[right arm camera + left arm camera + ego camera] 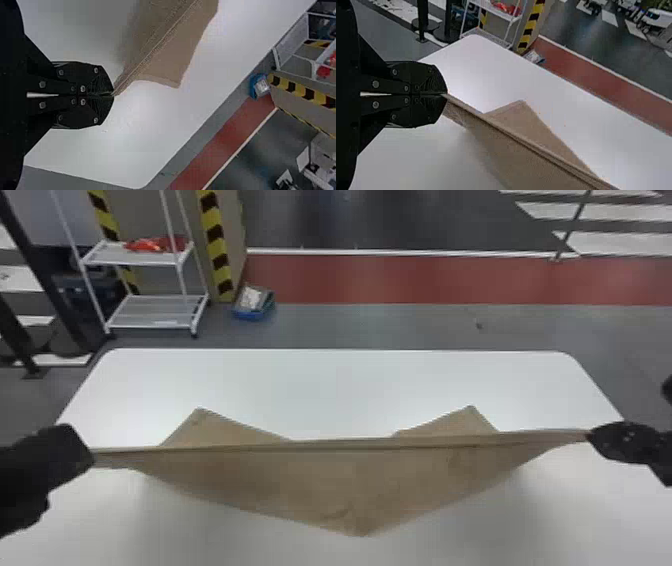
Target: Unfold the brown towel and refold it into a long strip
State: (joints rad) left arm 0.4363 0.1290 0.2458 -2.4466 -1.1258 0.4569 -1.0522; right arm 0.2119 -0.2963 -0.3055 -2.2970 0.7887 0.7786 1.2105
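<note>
- Landmark: white table [325, 390]. All places below are given relative to it.
- Left gripper [90, 457]: located over the table's left side. Its two flat fingers are pressed together on one end of the towel's raised edge, pinching the fabric at the fingertips.
- Right gripper [591, 436]: located over the table's right side. Its fingers are likewise clamped together on the opposite end of the same edge.
- Brown towel [350, 480]: spread above the middle of the table. The edge between the grippers is drawn taut, nearly straight across the table from left to right.
- Towel, far portion: two pointed corners extend past the taut edge toward the table's far side, one left of centre and one right of centre.
- Towel, near portion: the fabric tapers to one blunt point toward the table's near side, close to its centre line. Contact between this point and the table cannot be determined.
- White shelf rack [155, 312]: standing beyond the table's far edge, toward its left end. Its upper shelf carries a red item [157, 244].
- Blue bin [252, 315]: on the floor beyond the table's far edge, left of centre.
- Red floor band [425, 280]: farther beyond the same edge, running parallel to it.
</note>
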